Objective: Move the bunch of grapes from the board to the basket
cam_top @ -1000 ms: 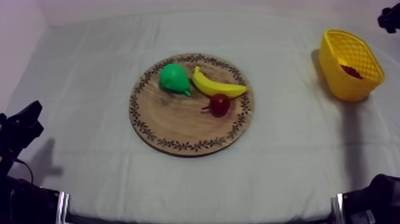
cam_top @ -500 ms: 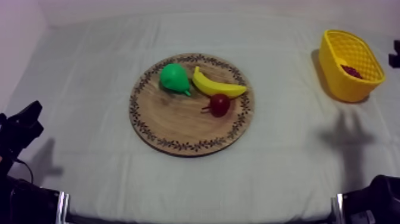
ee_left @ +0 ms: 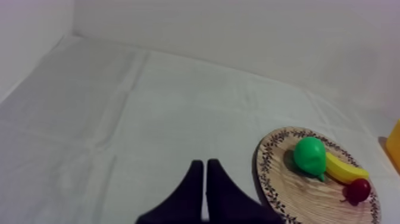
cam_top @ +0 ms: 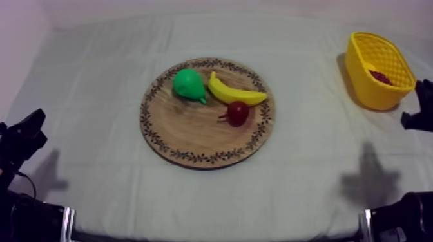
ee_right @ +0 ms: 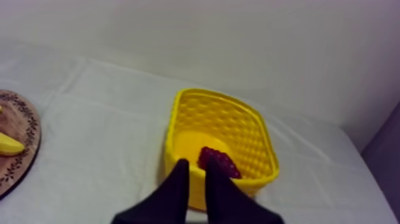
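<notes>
The dark red bunch of grapes (cam_top: pixel 381 77) lies inside the yellow basket (cam_top: pixel 374 93) at the far right of the table. My right gripper (cam_top: pixel 419 109) hangs just in front of the basket at the table's right edge. In the right wrist view its fingers (ee_right: pixel 181 179) lie nearly together with nothing between them, over the basket's (ee_right: pixel 238 122) near wall, with the grapes (ee_right: pixel 225 162) just beyond their tips. My left gripper (cam_top: pixel 32 125) rests low at the left, shut (ee_left: pixel 204 162) over bare cloth.
The round wooden board (cam_top: pixel 187 132) sits mid-table and carries a green pear (cam_top: pixel 188 83), a banana (cam_top: pixel 235 94) and a small red fruit (cam_top: pixel 238 112). The board's rim (ee_right: pixel 27 119) shows left of the basket. Bare cloth lies between board and basket.
My right gripper has come from the far right corner towards the front, past the basket, along the table's right edge. Its shadow on the cloth moved with it. The left arm stayed still.
</notes>
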Tool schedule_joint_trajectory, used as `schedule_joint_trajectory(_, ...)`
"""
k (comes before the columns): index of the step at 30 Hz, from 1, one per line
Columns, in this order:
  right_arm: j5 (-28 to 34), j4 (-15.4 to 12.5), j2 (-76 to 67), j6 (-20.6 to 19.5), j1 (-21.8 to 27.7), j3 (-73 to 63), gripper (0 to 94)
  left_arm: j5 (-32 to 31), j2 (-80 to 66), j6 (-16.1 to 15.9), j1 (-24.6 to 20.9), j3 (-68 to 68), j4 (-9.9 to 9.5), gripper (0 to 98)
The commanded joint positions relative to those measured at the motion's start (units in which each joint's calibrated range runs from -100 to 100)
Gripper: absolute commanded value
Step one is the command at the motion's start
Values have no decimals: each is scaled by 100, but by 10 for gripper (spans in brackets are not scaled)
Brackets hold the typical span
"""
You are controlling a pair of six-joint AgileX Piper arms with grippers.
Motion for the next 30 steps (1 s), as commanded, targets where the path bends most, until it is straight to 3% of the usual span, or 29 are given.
schedule_joint_trajectory(1, -198, -49, -364, -82, -34, 496, 20, -3, 0, 0, -1, -4, -4, 1)
schedule_joint_trajectory(5, -127, -93, -711, -301, -22, 787, 9, -3, 0, 0, -1, -4, -4, 1)
schedule_joint_trajectory(15, 703, 163, -902, -837, -206, 884, 5, -3, 0, -1, -1, -4, -4, 1)
schedule_joint_trajectory(21, 1292, 75, -906, -661, -278, 890, 15, -3, 0, -3, -1, -4, -4, 1)
schedule_joint_trajectory(30, 1513, 54, -907, -279, -321, 890, 33, -3, 0, -3, -1, -4, -4, 1)
